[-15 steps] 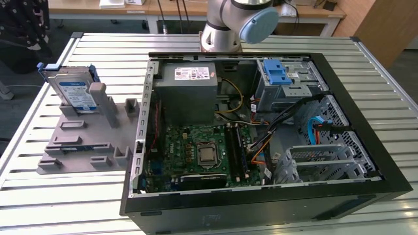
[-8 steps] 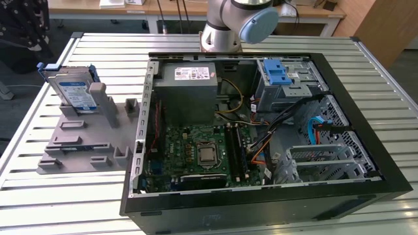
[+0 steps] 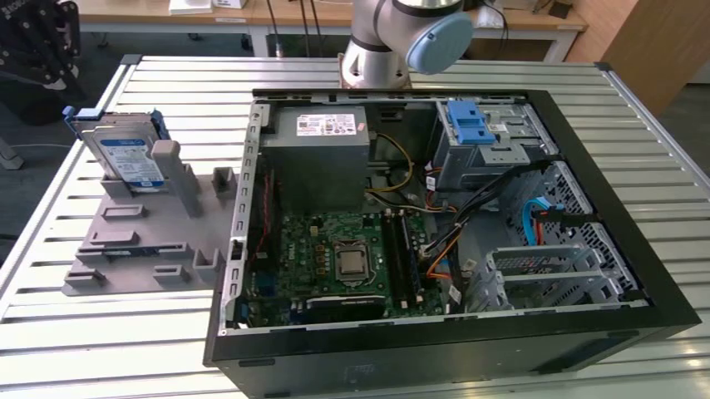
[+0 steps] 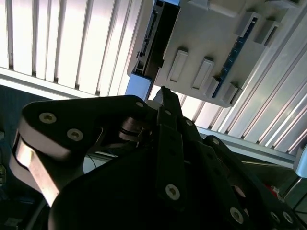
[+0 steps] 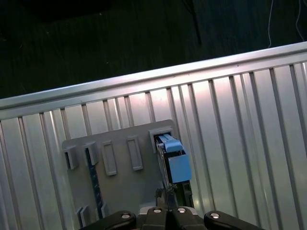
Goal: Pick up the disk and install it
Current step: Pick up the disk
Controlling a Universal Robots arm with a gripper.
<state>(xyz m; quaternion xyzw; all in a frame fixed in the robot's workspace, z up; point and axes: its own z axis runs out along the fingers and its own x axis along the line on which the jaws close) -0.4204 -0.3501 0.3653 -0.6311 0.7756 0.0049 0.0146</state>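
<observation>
Standing on edge in a slot of the grey fixture, the disk sits on the exterior view's left, white-and-blue label facing outward, blue carrier frame showing along its upper edge.

- Disk, wrist views: seen edge-on from above in the first wrist view, with the blue frame end uppermost. In the second wrist view it is a thin side profile against the fixture.
- Fixture: flat grey base with several raised posts and brackets, seen in both wrist views. The disk occupies its end farthest from the exterior camera. It lies just beside the computer case.
- Gripper: black linkage fingers drawn together to a narrow point with nothing between them, in both wrist views. The tips aim toward the disk's end. It grasps nothing, and its height above the disk cannot be told.
- Arm: base and blue-capped joint at the far edge of the table.
- Table: slatted metal, carrying fixture and case.
- Computer case: black tower on its side, panel off, well apart from the disk. Inside are a green motherboard, a grey metal box and a drive cage with a blue latch piece.
</observation>
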